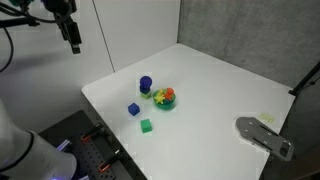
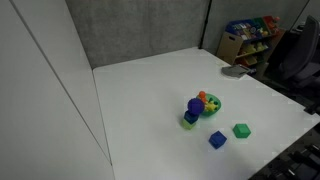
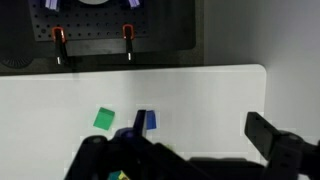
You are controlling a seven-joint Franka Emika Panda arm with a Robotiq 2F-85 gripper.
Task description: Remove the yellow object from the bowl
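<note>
Well, you're only at the approach; the jaws hang released, high above the desk [image 1: 225,80], well apart from the bowl [image 1: 170,105]; the yellow object [image 1: 157,95] lies inside; next, descend squarely over it, avoiding the stack [image 1: 146,84].

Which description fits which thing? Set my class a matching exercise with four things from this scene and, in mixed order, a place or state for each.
Things:
1. bowl
2. stack
3. green cube
4. gripper

Descriptions:
A. up in the air, well above the table
B. holds the yellow object and an orange piece
C. lies on the table apart from the bowl, near a blue cube
D. partly dark blue, stands right next to the bowl

Pairs: 1-B, 2-D, 3-C, 4-A
</note>
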